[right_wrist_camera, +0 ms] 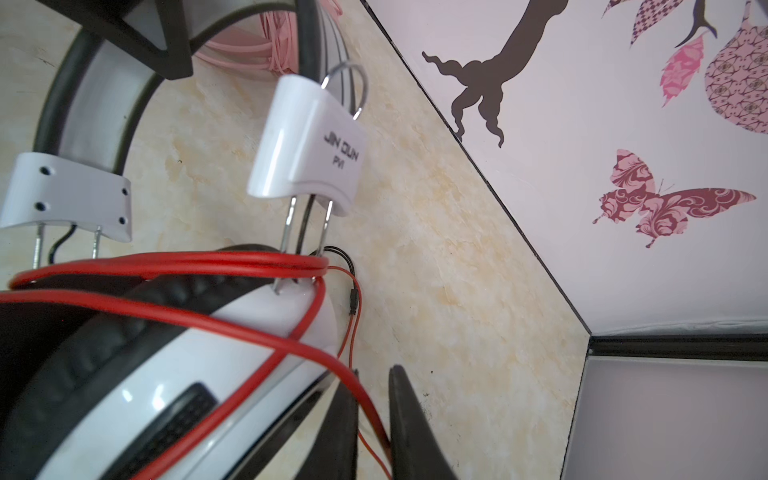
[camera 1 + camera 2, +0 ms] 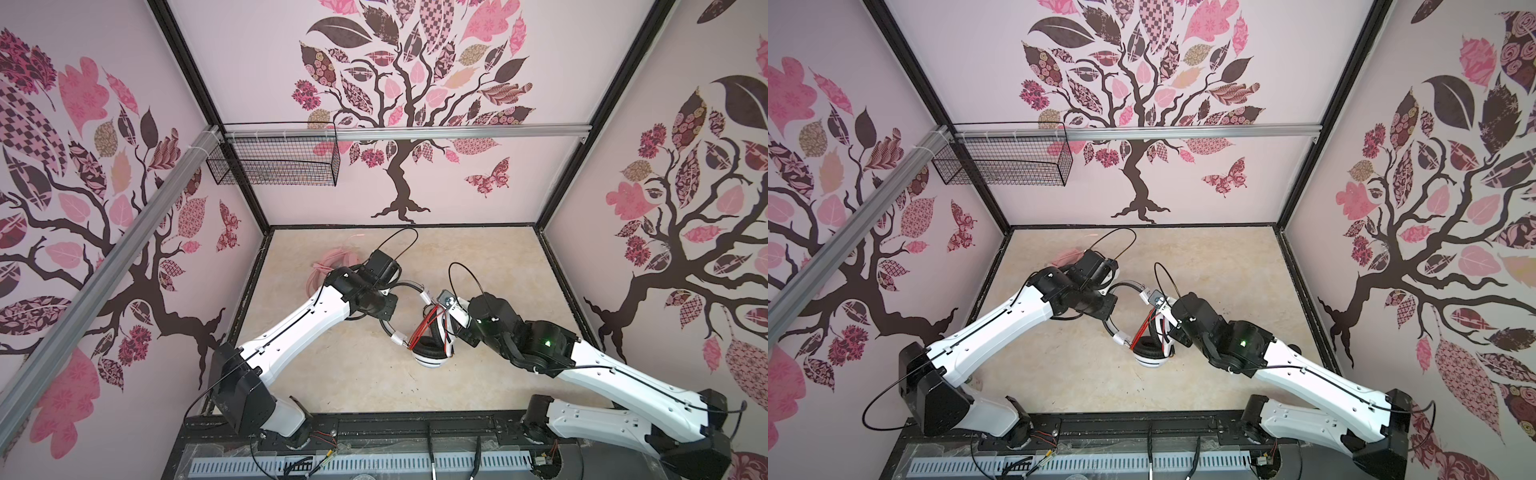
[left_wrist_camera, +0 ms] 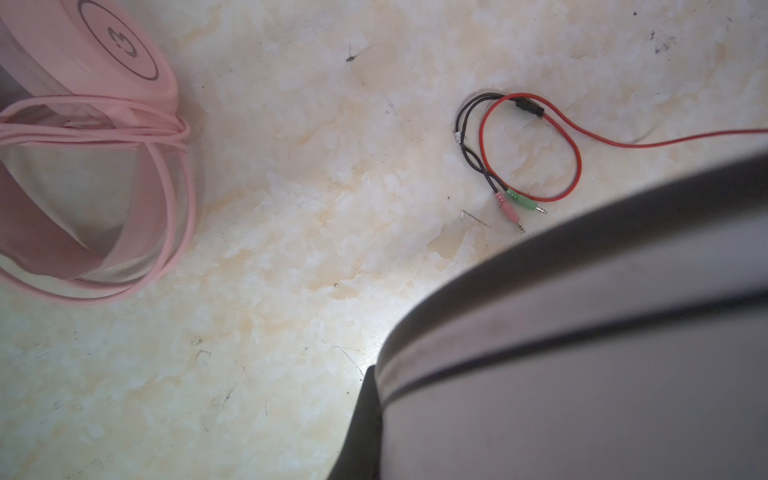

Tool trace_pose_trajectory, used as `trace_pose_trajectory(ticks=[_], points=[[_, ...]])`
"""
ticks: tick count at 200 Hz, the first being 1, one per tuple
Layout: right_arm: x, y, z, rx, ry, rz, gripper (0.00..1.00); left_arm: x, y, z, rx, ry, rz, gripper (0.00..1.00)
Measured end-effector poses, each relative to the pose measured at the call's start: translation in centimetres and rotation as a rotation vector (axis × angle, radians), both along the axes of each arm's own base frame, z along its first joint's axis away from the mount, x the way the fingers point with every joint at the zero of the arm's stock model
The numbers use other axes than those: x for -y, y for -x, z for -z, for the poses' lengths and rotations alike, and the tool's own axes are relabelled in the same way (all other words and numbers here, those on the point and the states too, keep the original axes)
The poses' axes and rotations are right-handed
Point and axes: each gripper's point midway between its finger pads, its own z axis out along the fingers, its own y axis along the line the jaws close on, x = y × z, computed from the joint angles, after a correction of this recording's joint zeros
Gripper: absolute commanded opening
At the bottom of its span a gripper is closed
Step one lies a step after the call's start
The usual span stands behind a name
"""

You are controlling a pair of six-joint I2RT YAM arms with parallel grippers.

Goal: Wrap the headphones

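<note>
Right jaws are barely cracked open, with the red cable (image 1: 232,328) running loose between them rather than pinched. Left jaws are clamped shut on the headband (image 1: 83,104) of the white-and-black headset (image 2: 428,355), which hangs above mid-bench (image 2: 498,249) with a few loops across its earcups. My worry is that without tension those loops go slack and slide off, and the plug end (image 3: 515,205) lies unwrapped. The pink headset (image 3: 104,50) sits back left, with its cable wound round it.
</note>
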Motion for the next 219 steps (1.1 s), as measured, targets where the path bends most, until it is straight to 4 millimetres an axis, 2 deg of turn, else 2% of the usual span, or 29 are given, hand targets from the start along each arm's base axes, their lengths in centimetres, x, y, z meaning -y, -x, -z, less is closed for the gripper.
trace_pose_trajectory(ticks=[35, 69, 102, 140, 183, 219], points=[[-0.5, 0.1, 0.1, -0.019, -0.037, -0.009, 0.22, 0.3, 1.0, -0.2, -0.020, 0.035, 0.027, 0.00], [-1.0, 0.1, 1.1, -0.053, -0.088, -0.014, 0.23, 0.3, 2.3, -2.0, -0.016, 0.101, 0.052, 0.00], [-1.0, -0.6, 2.5, -0.106, -0.162, 0.001, 0.25, -0.9, 3.4, -3.4, -0.028, 0.136, 0.034, 0.00], [-0.8, -1.0, 4.5, -0.199, -0.255, 0.010, 0.27, -3.0, 2.9, -5.0, -0.041, 0.222, -0.066, 0.00], [-3.0, -0.5, 4.9, -0.257, -0.354, -0.056, 0.30, -3.5, 3.2, -7.0, -0.040, 0.282, -0.110, 0.00], [-5.5, -0.7, 6.3, -0.331, -0.435, -0.106, 0.33, -3.8, 3.0, -9.5, -0.006, 0.305, -0.148, 0.00]])
